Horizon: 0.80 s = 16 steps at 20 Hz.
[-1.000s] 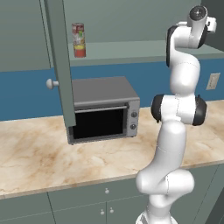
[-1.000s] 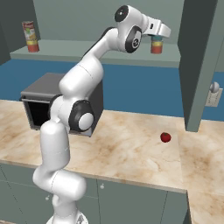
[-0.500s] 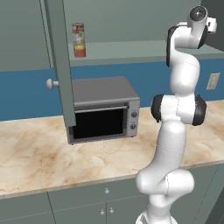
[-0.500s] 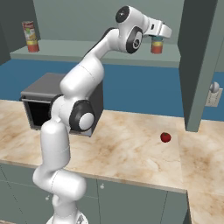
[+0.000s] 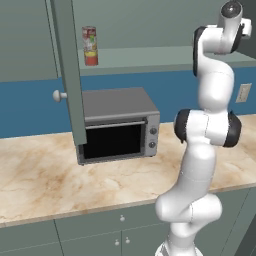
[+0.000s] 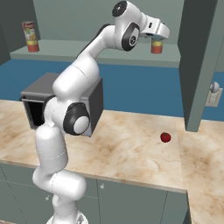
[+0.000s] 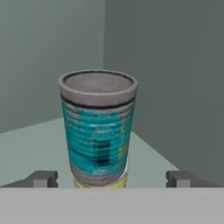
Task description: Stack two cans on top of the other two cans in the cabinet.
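Left base view: up on the flat grey-green shelf board (image 5: 165, 59) of the big wall cabinet stands the cylindrical tin with the red-and-white label (image 5: 89, 46), upright on top of another tin, well to the left of the white arm. The cabinet's tall plain door (image 5: 67, 75) hangs open in front of the silver toaster oven (image 5: 117, 125), its round pale knob (image 5: 59, 95) poking out leftward. The oven sits on the marbled beige table (image 5: 45, 185), below the shelf. The arm climbs from the lower right and reaches to shelf height.

Right base view: there's the end effector (image 6: 158, 34), up at the shelf, right against a squat red-orange tin (image 6: 156, 46) standing on the board. Far to the left along the same shelf, the red-and-white tin (image 6: 29, 36) stands upright. Down on the table, well below the shelf, a small red round thing (image 6: 165, 137) lies near the foot of the grey-green door panel (image 6: 199, 61).

Hand view: and here's the close look! The dented teal tin with a grey rim (image 7: 98, 127) stands upright directly on top of a tin with a yellow band (image 7: 101, 182), which is just peeking out beneath it. The end effector (image 7: 112, 178) is spread wide, one dark fingertip (image 7: 43, 178) on either side of the stack, neither touching it. The stack sits in the cabinet's back corner, on the shelf.
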Tool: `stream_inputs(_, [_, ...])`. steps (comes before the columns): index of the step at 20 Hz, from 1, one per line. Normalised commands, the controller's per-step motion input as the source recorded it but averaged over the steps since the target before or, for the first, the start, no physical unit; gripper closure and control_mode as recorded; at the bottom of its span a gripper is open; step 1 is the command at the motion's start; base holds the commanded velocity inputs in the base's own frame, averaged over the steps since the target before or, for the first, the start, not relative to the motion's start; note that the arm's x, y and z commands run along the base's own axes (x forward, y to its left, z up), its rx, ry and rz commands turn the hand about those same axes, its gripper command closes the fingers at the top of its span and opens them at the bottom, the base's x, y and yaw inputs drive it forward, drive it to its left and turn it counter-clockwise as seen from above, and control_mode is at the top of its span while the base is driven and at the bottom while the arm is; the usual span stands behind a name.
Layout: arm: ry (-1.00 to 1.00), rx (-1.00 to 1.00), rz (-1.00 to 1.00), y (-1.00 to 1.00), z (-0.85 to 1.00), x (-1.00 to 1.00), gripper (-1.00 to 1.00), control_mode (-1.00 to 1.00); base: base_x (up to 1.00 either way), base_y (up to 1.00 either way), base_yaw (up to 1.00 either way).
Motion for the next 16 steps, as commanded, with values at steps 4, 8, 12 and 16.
stream_inputs(4, [0.04, 0.0, 0.0, 0.37, -0.33, -0.39, -1.0, -1.0, 0.0, 0.0, 0.0])
stream_inputs(8, [0.0, 0.0, 0.0, 0.52, -0.32, -0.52, -1.0, -1.0, 0.0, 0.0, 0.0])
stream_inputs(12, [0.0, 0.0, 0.0, 0.5, -0.23, -0.71, -1.0, -1.0, 0.0, 0.0, 0.0])
stream_inputs(16, [0.02, 0.0, 0.0, 0.44, -0.05, -0.86, -1.0, -1.0, 0.0, 0.0, 0.0])
